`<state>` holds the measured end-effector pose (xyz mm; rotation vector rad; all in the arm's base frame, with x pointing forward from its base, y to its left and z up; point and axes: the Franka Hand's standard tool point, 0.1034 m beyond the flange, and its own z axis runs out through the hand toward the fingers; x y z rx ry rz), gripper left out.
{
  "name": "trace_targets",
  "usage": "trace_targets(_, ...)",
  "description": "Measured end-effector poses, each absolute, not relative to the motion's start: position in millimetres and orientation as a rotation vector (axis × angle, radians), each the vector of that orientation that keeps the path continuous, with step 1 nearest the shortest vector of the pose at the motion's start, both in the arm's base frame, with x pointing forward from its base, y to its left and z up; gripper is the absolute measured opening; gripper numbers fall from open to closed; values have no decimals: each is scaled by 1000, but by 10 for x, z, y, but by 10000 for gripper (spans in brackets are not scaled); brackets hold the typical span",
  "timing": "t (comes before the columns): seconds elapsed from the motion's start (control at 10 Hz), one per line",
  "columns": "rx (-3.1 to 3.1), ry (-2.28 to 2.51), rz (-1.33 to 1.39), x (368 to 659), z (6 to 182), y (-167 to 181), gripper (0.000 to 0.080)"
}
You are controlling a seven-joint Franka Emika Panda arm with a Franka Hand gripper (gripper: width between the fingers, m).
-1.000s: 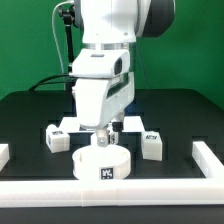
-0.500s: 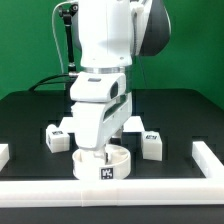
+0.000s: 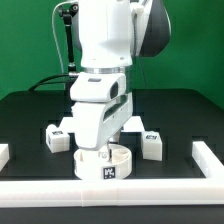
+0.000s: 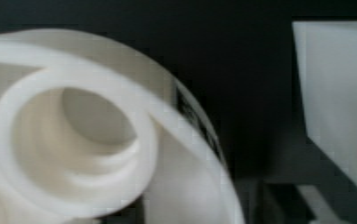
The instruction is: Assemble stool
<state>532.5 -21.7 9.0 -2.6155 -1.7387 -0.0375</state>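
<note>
One round seat [image 3: 93, 168] of the stool sits flat on the black bench [image 3: 180, 115], just behind the middle of the long white front rail [image 3: 160, 190]; a black-and-white tag shows on the seat's front wall. The tool [image 3: 103, 153] is down at the top of the seat, over its rear rim, with the white arm [image 3: 100, 95] standing above it and covering most of the seat's upper face. A fingertip shows below the arm body in the exterior view. The wrist view shows the seat [image 4: 50, 170] very close and blurred, as a raised rim curving around a round recess. The tool is fairly wide open; cannot tell whether it grips the seat. Two legs stand apart from the seat and a little behind it. One leg [image 3: 57, 140] is on the side toward the exterior view's left. The other leg [image 3: 151, 146] is on the side toward the exterior view's right, with a tag on its top. Another white piece [image 3: 66, 126] shows further behind the seat, past the first leg, mostly covered by the arm; cannot tell what it is. Short white rails lie well out from the seat, one on the exterior view's right [image 3: 207, 155] and one on its left [image 3: 4, 153].
</note>
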Motion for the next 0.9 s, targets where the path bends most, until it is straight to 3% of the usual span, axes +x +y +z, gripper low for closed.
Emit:
trace_targets(0.1,-2615,-1739,-37,5325,90,-217,184)
trace_targets(0.2,-2615,-1739,-37,5325,90,-216,65)
trace_targets(0.4,-2615,-1738,-36,5323,87,-216,29)
trace_targets(0.9,-2611,-1744,-33,5322,86,-206,29)
